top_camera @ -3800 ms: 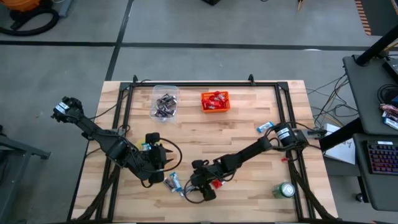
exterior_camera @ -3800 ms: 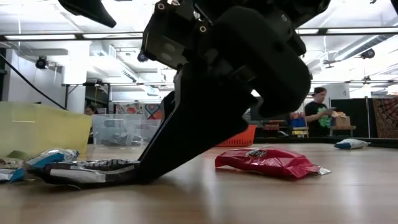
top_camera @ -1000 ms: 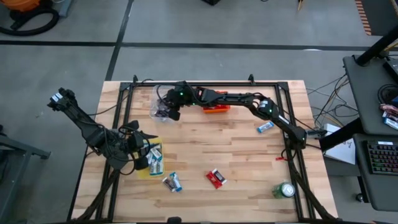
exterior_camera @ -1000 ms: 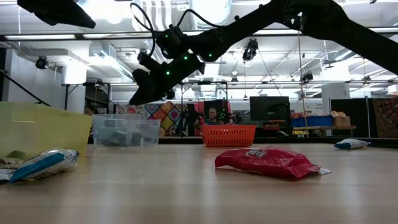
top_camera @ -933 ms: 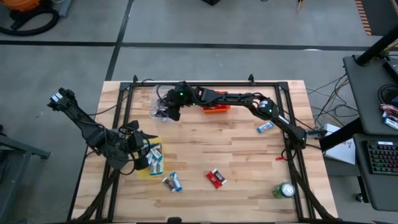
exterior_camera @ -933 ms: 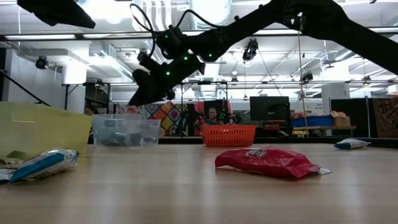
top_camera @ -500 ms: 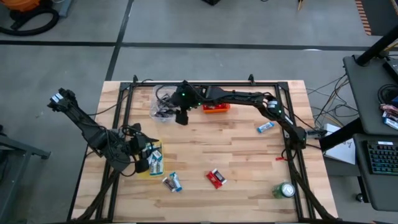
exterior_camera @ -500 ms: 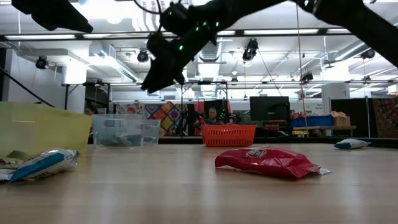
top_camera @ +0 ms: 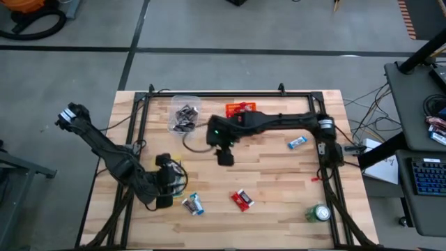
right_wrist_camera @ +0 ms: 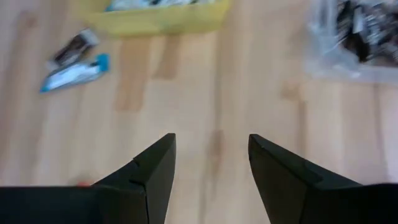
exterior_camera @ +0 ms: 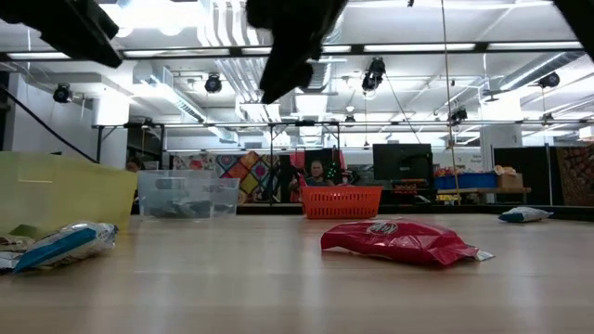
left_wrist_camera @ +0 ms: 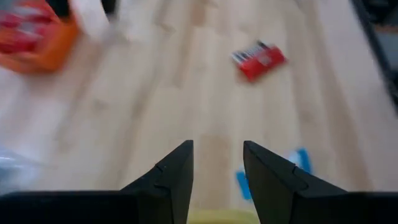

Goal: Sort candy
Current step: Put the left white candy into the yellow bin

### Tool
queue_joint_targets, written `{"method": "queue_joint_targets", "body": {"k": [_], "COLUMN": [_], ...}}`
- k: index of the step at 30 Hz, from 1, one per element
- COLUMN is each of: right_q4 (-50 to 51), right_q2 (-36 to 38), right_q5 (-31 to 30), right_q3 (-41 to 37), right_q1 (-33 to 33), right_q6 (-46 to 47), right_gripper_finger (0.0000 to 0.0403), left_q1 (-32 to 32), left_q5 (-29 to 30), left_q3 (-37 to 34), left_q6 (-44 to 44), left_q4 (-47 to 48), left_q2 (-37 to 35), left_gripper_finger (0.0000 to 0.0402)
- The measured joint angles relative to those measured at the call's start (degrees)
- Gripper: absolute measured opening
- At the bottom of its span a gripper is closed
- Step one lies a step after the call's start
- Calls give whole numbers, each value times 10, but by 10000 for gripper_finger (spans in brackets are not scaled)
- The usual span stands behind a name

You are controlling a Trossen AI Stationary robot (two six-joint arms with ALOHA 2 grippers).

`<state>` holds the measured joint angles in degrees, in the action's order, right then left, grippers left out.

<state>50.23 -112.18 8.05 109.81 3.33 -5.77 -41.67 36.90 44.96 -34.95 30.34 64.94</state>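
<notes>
The right hand hangs empty, fingers part open, over the middle of the table. The left hand, fingers narrowly parted and empty, sits at lower left. Loose candy lies at lower centre: a red bar, and a blue-and-white bar touching a dark bar. Another blue bar lies at right. The risk, I judge, is both arms converging on that touching pair, or one hand pinching two wrappers and misfiling one.
</notes>
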Motion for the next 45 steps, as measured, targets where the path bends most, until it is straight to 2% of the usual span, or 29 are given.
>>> {"method": "queue_joint_targets", "body": {"k": [8,16,26,38,45], "right_q4": [-74,-152,-164,-163,-163], "right_q2": [122,199,214,214,214], "right_q5": [-2,-6,-7,-7,-6], "right_q3": [-167,-273,-290,-295,-298], "right_q1": [-85,-157,-197,-201,-202], "right_q6": [101,182,214,213,209], "right_gripper_finger": [192,192,192,192,192], "left_q1": [1,3,28,87,106], "left_q5": [-105,-137,-142,-317,-349], "left_q3": [43,108,132,138,138], "left_q6": [67,190,289,330,345], "left_q4": [0,10,-6,-64,-68], "left_q2": [82,167,273,342,360], "left_gripper_finger": [133,166,171,171,171]}}
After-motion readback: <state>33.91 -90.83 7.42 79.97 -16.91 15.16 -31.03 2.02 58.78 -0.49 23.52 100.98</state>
